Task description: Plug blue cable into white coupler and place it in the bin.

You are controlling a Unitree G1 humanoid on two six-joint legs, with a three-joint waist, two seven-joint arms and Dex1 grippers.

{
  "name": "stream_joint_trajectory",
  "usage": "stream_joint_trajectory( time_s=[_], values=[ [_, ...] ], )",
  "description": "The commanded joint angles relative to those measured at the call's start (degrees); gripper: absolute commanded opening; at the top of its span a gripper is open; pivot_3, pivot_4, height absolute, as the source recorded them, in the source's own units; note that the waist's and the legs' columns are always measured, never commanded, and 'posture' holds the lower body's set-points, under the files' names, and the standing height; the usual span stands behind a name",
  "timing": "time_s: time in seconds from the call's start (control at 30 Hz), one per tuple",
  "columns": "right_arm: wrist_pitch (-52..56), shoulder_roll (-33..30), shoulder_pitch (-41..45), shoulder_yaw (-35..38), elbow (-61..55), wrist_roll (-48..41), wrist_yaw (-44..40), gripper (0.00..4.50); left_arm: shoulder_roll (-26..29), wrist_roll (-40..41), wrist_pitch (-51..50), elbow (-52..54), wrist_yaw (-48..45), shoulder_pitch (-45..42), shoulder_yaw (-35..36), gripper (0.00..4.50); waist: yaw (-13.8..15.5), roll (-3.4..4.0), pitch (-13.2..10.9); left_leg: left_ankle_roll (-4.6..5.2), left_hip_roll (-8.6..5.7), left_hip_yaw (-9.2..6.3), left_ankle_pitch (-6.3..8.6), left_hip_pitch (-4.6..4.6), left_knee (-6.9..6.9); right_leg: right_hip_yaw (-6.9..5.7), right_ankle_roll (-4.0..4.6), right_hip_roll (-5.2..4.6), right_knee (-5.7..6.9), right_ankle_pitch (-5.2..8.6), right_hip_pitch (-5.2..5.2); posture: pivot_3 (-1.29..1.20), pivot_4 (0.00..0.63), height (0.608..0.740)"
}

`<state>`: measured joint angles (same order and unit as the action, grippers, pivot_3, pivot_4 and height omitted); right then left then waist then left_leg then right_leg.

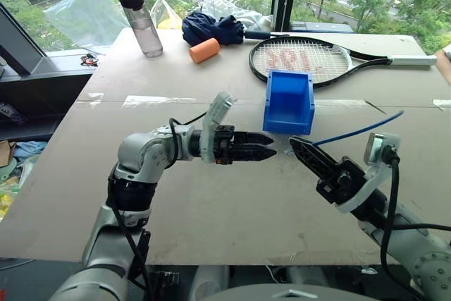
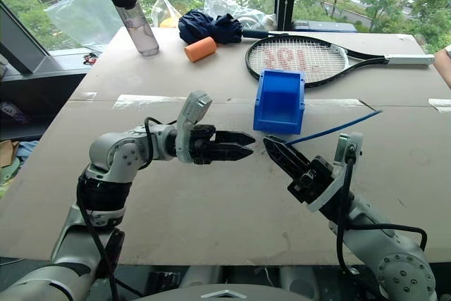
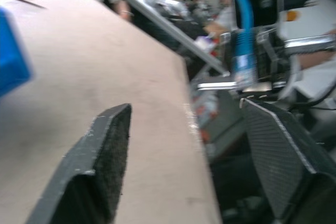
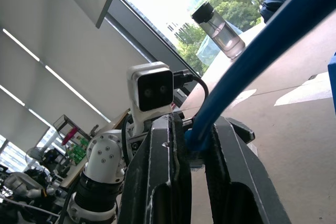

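We see the blue cable as a thin line slanting up and away from the right end effector toward the robot's right, its long axis running diagonally past the right side of the bin, lifted off the worktop. Its near end sits between the right end effector's fingers, just in front of the bin's lower right corner. In the right wrist view the cable runs out from between the two black fingers, which are pressed together on it. We cannot make out the white coupler in any view.

The left end effector points level toward the robot's right, in front of the bin's open face and just beside the right one's tip without touching it. In the left wrist view its two pads stand well apart with nothing between them, and the cable's end hangs beyond them.

The left arm is bent at the elbow and reaches across in front of the bin. The right arm comes up from the lower right, its end effector angled up and toward the left one.

Behind the bin lie a tennis racket, an orange cylinder, a dark blue cloth bundle and a water bottle.
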<state>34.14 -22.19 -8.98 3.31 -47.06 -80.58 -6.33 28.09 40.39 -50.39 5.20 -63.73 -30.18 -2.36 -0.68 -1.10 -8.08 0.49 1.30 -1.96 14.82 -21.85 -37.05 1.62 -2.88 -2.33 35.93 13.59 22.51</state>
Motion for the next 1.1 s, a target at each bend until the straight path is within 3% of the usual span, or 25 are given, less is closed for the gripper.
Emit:
stream_joint_trajectory(
  time_s=[0.03,0.2,0.87,0.9,0.93,1.1],
  values=[
    [-2.0,-0.8,-0.7,1.4,-2.0,-1.1,-1.0,0.00,1.9,-6.7,11.8,0.4,5.4,1.2,4.8,4.44,0.2,-0.01,0.0,0.00,0.00,-0.01,0.00,-0.01,0.00,0.00,0.01,0.00,-0.01,0.00,0.00,0.00,0.150,0.740],
    [-2.7,-1.1,-0.4,0.8,-0.4,-0.6,-1.8,0.00,5.0,-16.3,24.5,-6.4,7.4,2.7,3.7,4.44,0.3,-0.02,0.0,0.00,-0.02,0.05,0.00,0.01,-0.01,0.01,0.02,-0.02,-0.02,0.00,-0.02,0.00,0.150,0.740],
    [-4.2,-0.5,-2.9,0.2,0.6,6.4,-2.5,0.00,3.1,-26.5,41.8,-26.3,4.1,2.8,-0.6,4.44,0.1,-0.05,0.0,0.00,-0.02,0.04,0.00,-0.03,-0.02,-0.02,-0.08,-0.03,-0.02,-0.06,-0.01,0.00,0.150,0.740],
    [-4.3,-0.5,-3.0,0.2,0.5,6.5,-2.5,0.00,2.9,-26.9,42.4,-27.3,4.1,2.4,-0.7,3.93,0.2,-0.05,0.0,0.00,-0.02,0.04,0.00,-0.03,-0.02,-0.02,-0.09,-0.03,-0.02,-0.06,-0.01,0.00,0.150,0.740],
    [-4.4,-0.6,-3.2,0.2,0.4,6.7,-2.5,0.00,2.6,-27.2,43.0,-28.2,3.8,2.0,-1.0,3.84,0.2,-0.05,0.0,0.00,-0.02,0.04,0.00,-0.04,-0.02,-0.03,-0.09,-0.03,-0.02,-0.06,0.00,0.00,0.150,0.740],
    [-4.9,-1.0,-3.5,0.8,0.3,8.5,-3.1,0.00,1.5,-28.0,45.4,-31.0,1.4,0.5,-1.9,1.38,0.1,-0.06,0.0,0.00,-0.02,0.05,0.00,-0.04,-0.02,-0.02,-0.19,-0.03,-0.02,-0.12,-0.01,0.00,0.150,0.740]
  ],
)
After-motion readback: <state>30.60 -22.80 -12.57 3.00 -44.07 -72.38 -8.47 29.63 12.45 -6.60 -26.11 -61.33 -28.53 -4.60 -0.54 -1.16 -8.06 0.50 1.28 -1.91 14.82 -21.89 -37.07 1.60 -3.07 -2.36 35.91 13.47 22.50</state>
